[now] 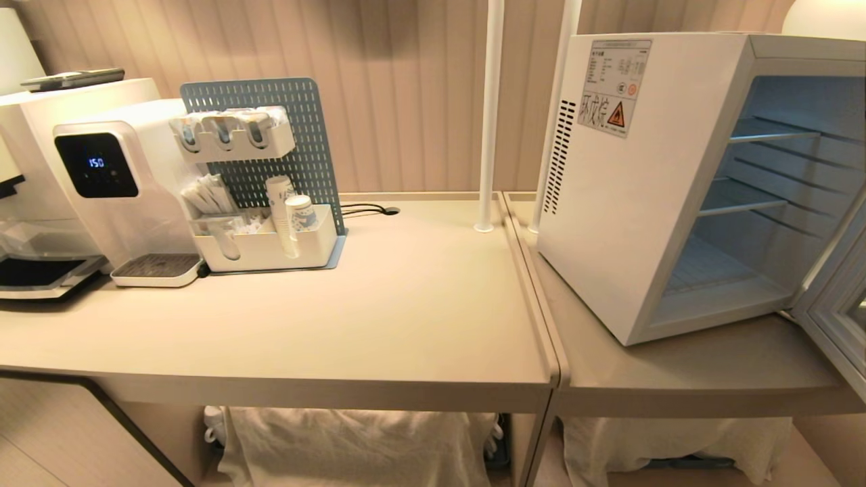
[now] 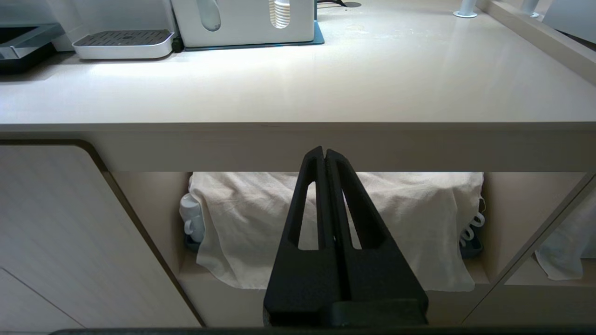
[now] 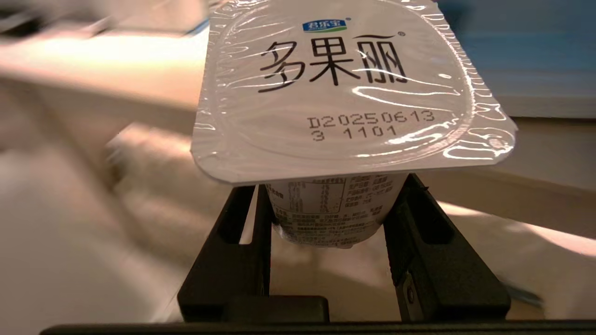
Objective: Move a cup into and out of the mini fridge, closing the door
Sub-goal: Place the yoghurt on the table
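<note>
The right gripper [image 3: 328, 209] was clamped on the cup [image 3: 335, 93], one black finger [image 3: 242, 246] on each side of its body just under the rim of the square foil lid. The lid bore black characters and a printed date code. Behind the cup the right wrist view was smeared, so where the cup hung could not be told; neither arm showed in the head view.

The left gripper [image 2: 324, 156] was pressed together with nothing in it, pointing at the front edge of the counter [image 2: 298, 93], with a white cloth [image 2: 242, 223] on the shelf below.

On the counter's right part stood the fridge [image 1: 629, 223], its door [image 1: 835, 297] swung open and its wire shelves bare. Well to the left were a water dispenser [image 1: 122, 189] and a blue pegboard [image 1: 298, 135] with paper cups [image 1: 291, 210].
</note>
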Robot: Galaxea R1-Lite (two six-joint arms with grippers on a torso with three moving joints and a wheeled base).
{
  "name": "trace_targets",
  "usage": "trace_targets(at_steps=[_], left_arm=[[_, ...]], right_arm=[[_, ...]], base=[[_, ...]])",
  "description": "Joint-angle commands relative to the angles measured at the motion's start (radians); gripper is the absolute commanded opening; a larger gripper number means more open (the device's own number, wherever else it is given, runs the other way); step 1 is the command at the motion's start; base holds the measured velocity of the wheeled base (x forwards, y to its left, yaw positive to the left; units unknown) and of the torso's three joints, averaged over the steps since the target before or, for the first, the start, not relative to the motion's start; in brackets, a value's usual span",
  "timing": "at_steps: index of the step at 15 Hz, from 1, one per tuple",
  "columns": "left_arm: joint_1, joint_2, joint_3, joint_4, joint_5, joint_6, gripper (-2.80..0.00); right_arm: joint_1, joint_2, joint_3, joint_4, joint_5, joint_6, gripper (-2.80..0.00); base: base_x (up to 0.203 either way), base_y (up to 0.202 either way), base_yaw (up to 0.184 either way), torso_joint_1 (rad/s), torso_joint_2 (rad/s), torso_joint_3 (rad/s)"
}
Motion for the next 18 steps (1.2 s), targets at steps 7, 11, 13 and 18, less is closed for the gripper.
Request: trace_targets(at_steps=[7,11,13,18], left_arm=[[0.001,0.0,0.0,0.001,0.001,0.001,-2.8],[0.002,0.0,0.0,0.0,-0.001,0.001,-2.8],[0.0,0.0,0.0,0.0,-0.001,0.0,-2.8],[0.0,0.0,0.0,0.0,-0.001,0.0,-2.8]], right_arm=[[0.016,-0.065,0.392,-0.373,-0.303,-0.057,-2.8],[0.016,-0.065,0.394,-0.376,-0.303,-0.056,-2.8],[0.016,-0.065,0.394,-0.376,-0.303,-0.056,-2.8],[0.016,-0.065,0.395,-0.38,-0.305,-0.054,-2.8]], base=[[0.0,0.0,0.0,0.0,0.0,0.0],[0.0,0.0,0.0,0.0,0.0,0.0],[0.003,0.081,-0.009,0.003,0.0,0.004],[0.0,0.181,-0.001,0.005,0.0,0.0]])
